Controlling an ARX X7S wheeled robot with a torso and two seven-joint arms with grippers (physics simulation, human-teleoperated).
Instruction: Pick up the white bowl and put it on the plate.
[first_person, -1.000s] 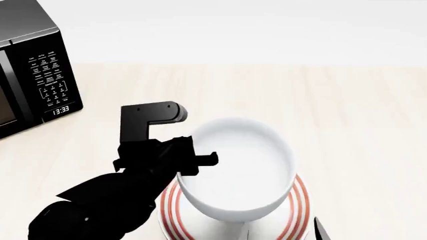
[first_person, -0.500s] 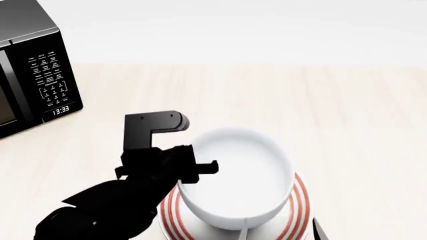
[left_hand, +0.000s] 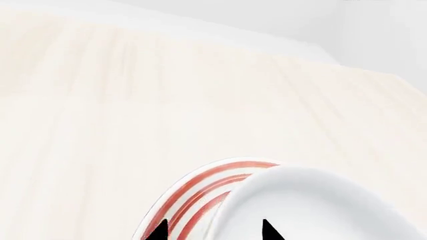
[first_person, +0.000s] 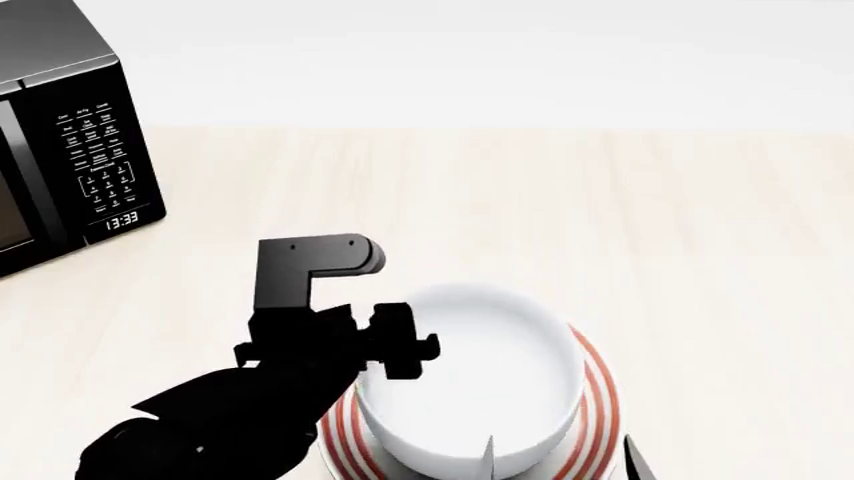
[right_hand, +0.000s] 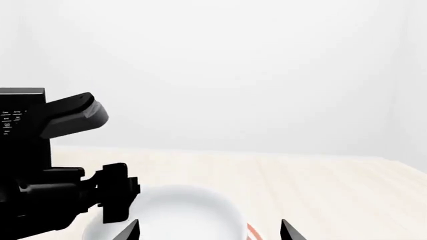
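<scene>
The white bowl (first_person: 467, 385) sits on the red-ringed plate (first_person: 597, 395) at the near edge of the head view. My left gripper (first_person: 407, 345) straddles the bowl's left rim. In the left wrist view (left_hand: 215, 231) one fingertip (left_hand: 160, 231) is outside over the plate (left_hand: 193, 195) and the other is inside the bowl (left_hand: 320, 210), with a gap on each side of the rim, so it is open. My right gripper (right_hand: 210, 231) is open and empty just right of the plate. It faces the bowl (right_hand: 180, 210), and only a tip shows in the head view (first_person: 634, 462).
A black microwave (first_person: 67, 140) stands at the back left of the pale wooden table (first_person: 601, 210). The left arm's black links (right_hand: 67, 115) rise beside the bowl in the right wrist view.
The bowl has come down with the left gripper and now rests on the plate. The left gripper's fingers have spread apart at the rim. The right arm has barely moved.
</scene>
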